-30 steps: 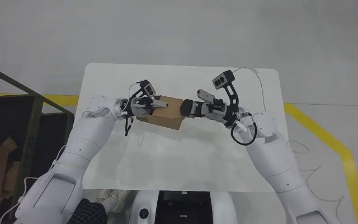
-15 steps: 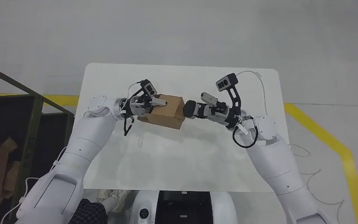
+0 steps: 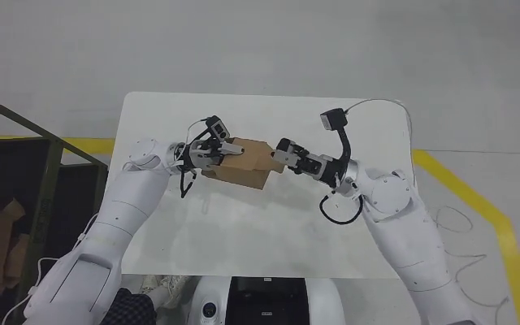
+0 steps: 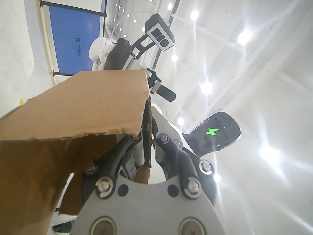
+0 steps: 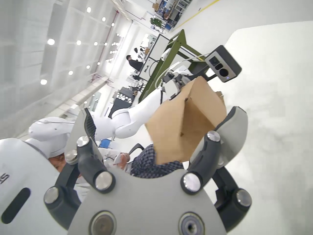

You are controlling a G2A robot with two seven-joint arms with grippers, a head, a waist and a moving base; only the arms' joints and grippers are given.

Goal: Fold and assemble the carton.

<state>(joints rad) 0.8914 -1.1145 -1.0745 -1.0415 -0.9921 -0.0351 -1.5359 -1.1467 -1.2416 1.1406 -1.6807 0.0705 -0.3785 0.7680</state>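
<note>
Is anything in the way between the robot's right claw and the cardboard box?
No, nothing visible is in the way. The right gripper is open, and the end of the carton already sits between its jaws. The left gripper holds the other end.

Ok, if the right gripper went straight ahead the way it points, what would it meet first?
The carton: its end lies just ahead of the right gripper, between the open fingers. Depth is unclear.
</note>
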